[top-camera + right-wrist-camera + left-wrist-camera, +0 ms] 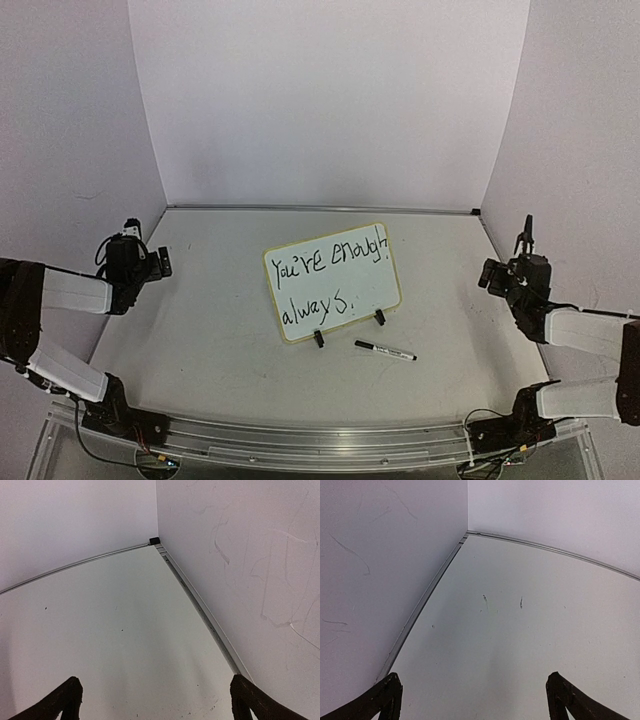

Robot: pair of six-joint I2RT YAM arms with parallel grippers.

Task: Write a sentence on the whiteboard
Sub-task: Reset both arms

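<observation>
The whiteboard (pixel 333 283) stands tilted on two black clip feet in the middle of the table, seen only in the top view. The sentence (pixel 325 275) is on it in black: "You're enough" above "always." A black marker (pixel 385 350) lies flat on the table just in front of the board's right foot. My left gripper (pixel 160 262) hovers far left of the board, open and holding nothing. My right gripper (pixel 497 272) hangs far right, also open and empty. In the left wrist view my left gripper (pixel 472 692) frames only bare table, and so does my right gripper (pixel 155 695) in its own view.
White walls enclose the table on three sides, with a metal strip (pixel 420 610) along the left wall's base and another metal strip (pixel 200 610) along the right wall. A small black block (pixel 155 541) sits in the far right corner. A metal rail (pixel 320 435) runs along the near edge.
</observation>
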